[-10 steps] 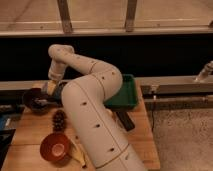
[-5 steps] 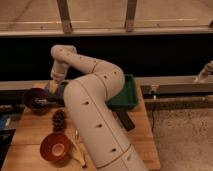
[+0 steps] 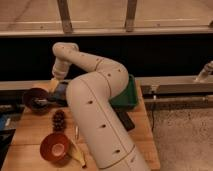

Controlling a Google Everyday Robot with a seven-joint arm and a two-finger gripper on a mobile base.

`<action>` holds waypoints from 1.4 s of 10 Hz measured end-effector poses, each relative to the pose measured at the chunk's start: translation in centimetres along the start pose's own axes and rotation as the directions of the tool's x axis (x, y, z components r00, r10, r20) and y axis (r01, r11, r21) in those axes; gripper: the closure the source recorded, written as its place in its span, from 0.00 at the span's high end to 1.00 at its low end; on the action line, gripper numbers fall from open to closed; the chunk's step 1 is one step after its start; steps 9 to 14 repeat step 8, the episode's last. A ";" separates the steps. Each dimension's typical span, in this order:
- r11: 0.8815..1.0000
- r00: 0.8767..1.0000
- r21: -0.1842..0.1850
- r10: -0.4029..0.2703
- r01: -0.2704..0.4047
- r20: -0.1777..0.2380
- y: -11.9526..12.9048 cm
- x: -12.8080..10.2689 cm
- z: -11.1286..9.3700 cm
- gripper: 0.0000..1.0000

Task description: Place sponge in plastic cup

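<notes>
- Arm (image 3: 97, 107) fills the centre of the frame, reaching up and left; gripper (image 3: 54, 86) is at left of centre, low over the table, just right of the dark maroon bowl (image 3: 34, 96).
- Claw state: cannot tell. The wrist and the arm's bulk hide it.
- A small blue-grey patch (image 3: 61, 91) shows just beside the gripper, against the arm's edge. Could be the sponge or the plastic cup; cannot tell which. The other is not visible, probably behind the arm.
- Handling, judged: sponge is foam, so light, soft and compressible, with a matte grippy surface and nothing to break. Pinch across its short sides, mid-body, gently so it slips into the cup.
- Cup likely light and easily tipped; lower the sponge straight in.
- Also on the wooden table (image 3: 145, 145): orange-red bowl (image 3: 55, 146) lower left, pine cone (image 3: 59, 120) above it, green tray (image 3: 127, 95) right of the arm.
</notes>
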State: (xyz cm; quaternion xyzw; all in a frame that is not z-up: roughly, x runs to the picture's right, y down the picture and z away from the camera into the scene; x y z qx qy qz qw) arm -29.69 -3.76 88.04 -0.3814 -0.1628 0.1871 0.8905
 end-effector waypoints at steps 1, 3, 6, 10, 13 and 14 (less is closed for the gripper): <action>0.999 1.000 0.034 -0.001 0.001 0.009 -0.6 -0.4 -1.4 0.72; 0.989 0.999 0.147 0.002 -0.007 0.033 -2.8 -1.4 -6.2 0.72; 0.962 0.997 0.267 0.029 -0.048 0.074 -5.2 -1.3 -12.2 0.72; 0.963 0.997 0.264 0.026 -0.045 0.073 -5.0 -1.5 -12.0 0.72; 0.963 0.997 0.264 0.026 -0.045 0.073 -5.0 -1.5 -12.0 0.72; 0.963 0.997 0.264 0.026 -0.045 0.073 -5.0 -1.5 -12.0 0.72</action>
